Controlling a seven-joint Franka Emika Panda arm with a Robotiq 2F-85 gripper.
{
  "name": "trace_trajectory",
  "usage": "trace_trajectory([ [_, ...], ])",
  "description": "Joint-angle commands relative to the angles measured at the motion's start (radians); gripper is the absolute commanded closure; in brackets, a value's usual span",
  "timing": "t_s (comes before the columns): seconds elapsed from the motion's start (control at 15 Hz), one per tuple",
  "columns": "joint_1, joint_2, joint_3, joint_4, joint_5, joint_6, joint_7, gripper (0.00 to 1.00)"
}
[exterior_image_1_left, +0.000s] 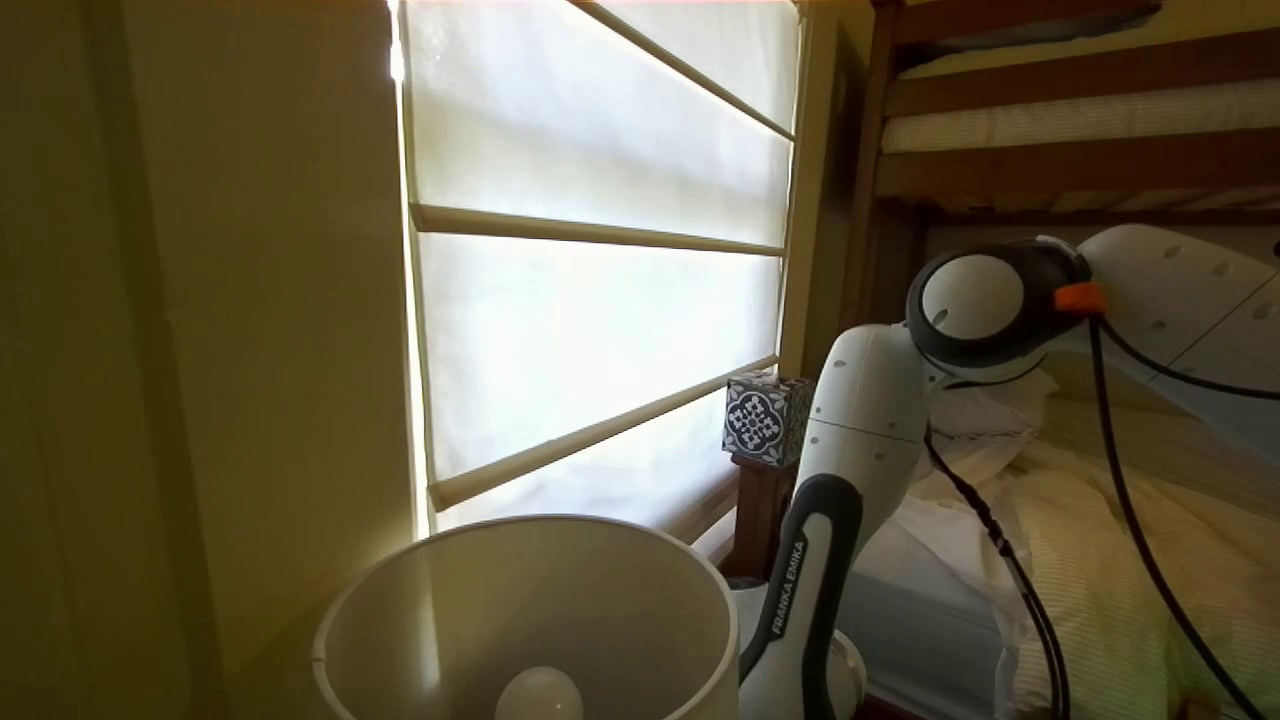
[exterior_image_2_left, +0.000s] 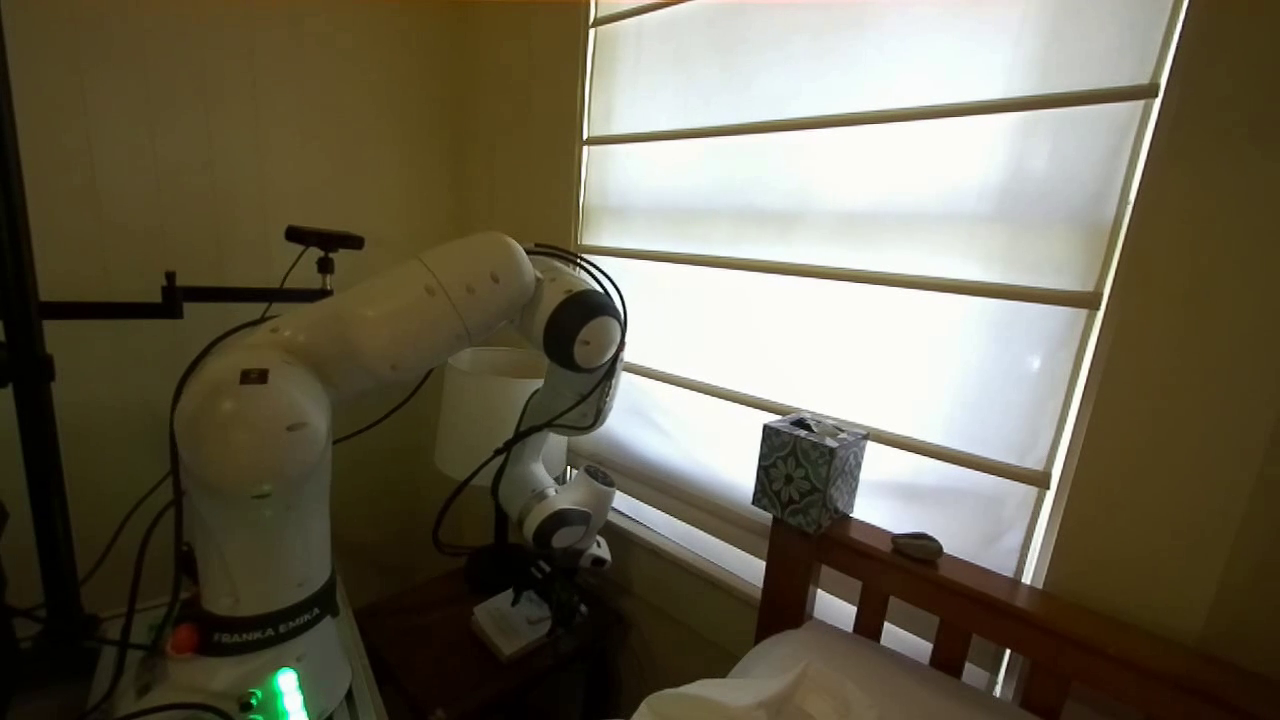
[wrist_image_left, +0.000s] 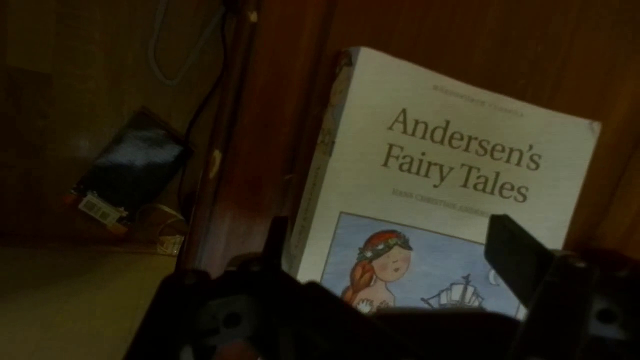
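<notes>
One gripper (wrist_image_left: 389, 220), spread wide and holding nothing, hung over the book (wrist_image_left: 442, 182) on the table (wrist_image_left: 280, 95), seemingly lining up; the next move, to my eye, called for lowering astride it. The book lay flat, thick and cream-covered, titled Andersen's Fairy Tales above a blue-toned picture

Gripper (wrist_image_left: 389, 222), jaws wide, is abv Andersen's Fairy Tales bk (wrist_image_left: 440, 175) on wdn tbl (wrist_image_left: 460, 35).
</notes>
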Motion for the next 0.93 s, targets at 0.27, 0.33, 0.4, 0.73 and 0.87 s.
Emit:
trace_trajectory([
  [0.27,0.423,0.040,-0.267,0.082,-0.057,0.040,0.216,0.00],
  [0.33,0.496,0.046,-0.322,0.090,-0.057,0.054,0.263,0.00],
  [0.4,0.556,0.053,-0.368,0.097,-0.054,0.065,0.304,0.00],
  [0.73,0.672,0.055,-0.516,0.072,0.004,0.145,0.471,0.00],
  [0.87,0.618,0.045,-0.507,0.059,0.028,0.166,0.491,0.00],
])
